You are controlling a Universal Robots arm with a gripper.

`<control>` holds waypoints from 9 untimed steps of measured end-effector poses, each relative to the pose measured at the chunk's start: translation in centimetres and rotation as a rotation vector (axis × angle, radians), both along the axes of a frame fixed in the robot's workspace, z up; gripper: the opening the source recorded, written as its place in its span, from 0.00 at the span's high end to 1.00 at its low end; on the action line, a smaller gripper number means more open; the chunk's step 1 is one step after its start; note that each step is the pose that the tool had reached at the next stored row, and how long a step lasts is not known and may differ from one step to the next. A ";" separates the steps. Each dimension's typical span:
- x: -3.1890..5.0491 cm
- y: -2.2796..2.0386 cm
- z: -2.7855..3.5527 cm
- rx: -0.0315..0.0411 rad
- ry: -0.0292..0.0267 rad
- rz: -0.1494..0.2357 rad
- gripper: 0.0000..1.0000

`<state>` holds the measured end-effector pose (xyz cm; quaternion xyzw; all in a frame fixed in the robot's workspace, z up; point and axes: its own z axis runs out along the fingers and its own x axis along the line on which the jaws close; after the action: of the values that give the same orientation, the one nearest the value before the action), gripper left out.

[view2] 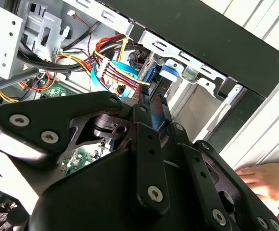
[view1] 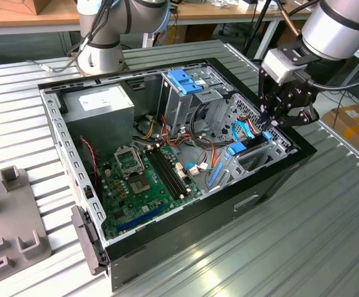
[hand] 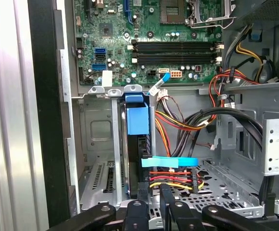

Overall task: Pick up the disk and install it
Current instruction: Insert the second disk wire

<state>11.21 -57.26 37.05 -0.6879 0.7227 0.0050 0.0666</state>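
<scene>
The disk (view1: 236, 148) stands on edge in a slot of the metal drive bay at the exterior view's right end of the open computer case (view1: 272, 179). In the first wrist view the disk (hand: 137, 120) shows a blue caddy end and a dark body running back toward me. My gripper (view1: 267, 119) hangs just over the disk's rear end, slightly open, with nothing seen between the fingers. In both wrist views my gripper (hand: 151, 197) (view2: 154, 103) points into the bay beside the disk (view2: 171, 72). Whether it touches the disk is unclear.
Red, yellow and black cables (hand: 178, 120) crowd the bay beside the slot. A fixed blue bracket (view1: 185, 80) tops the metal cage. The motherboard (view1: 142, 179) and power supply (view1: 99, 105) fill the case. A person's hand (view2: 269, 178) rests outside the case wall. Grey fixtures (view1: 12, 229) lie on the table.
</scene>
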 end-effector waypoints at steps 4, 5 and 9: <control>-0.91 0.10 0.00 -0.0001 0.0000 0.000 0.75; -0.94 0.34 0.00 -0.0003 0.0000 0.000 0.75; -1.00 0.98 -0.01 -0.0002 0.0000 0.000 0.75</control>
<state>10.20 -56.29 37.04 -0.6879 0.7227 0.0050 0.0666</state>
